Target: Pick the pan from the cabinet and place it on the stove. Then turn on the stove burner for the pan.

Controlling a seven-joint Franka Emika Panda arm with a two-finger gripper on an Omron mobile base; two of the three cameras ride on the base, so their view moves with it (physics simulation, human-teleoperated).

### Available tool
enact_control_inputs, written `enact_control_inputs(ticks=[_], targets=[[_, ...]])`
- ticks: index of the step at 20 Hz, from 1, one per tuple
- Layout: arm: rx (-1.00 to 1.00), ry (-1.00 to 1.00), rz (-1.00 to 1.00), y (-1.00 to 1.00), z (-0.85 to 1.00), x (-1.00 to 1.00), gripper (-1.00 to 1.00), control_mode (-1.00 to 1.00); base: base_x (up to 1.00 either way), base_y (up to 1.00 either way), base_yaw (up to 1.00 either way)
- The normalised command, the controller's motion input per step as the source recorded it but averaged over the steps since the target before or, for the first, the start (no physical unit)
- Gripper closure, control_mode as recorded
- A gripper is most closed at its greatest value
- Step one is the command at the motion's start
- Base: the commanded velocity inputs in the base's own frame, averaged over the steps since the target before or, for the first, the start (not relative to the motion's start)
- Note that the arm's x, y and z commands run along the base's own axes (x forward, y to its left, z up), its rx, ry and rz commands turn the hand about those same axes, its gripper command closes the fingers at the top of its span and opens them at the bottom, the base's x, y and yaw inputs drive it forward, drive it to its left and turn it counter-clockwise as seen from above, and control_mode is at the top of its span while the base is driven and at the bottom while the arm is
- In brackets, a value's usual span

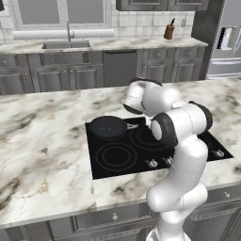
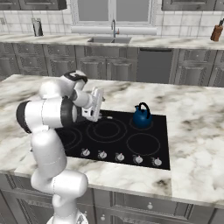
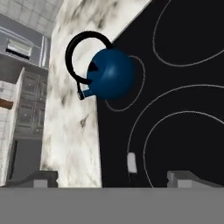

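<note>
Pan (image 1: pixel 108 126) on stove (image 1: pixel 117 162), apart from empty, wide-open jaws beside its handle.

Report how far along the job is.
Done: the pan sits on the stove, over a rear burner. In hand: nothing; the gripper is open and empty, hanging above the glass near the kettle. Left: turning a knob in the front row to light the pan's burner; none is being touched yet.

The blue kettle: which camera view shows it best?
The hand view: the blue kettle is close and whole, its black handle loop visible, standing on the stove. The right base view shows it small but complete. In the left base view I cannot find it.
</note>
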Motion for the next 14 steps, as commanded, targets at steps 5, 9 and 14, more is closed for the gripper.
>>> enact_control_inputs(ticks=[5, 9, 14], targets=[[0.12, 0.00, -0.24, 0.05, 0.79, -0.57, -1.00, -1.00, 0.00, 0.00, 0.00], [0.24, 0.00, -0.31, 0.00, 0.85, -0.63, -1.00, -1.00, 0.00, 0.00, 0.00], [0.29, 0.00, -0.32, 0.00, 0.79, -0.64, -1.00, -1.00, 0.00, 0.00, 0.00]])
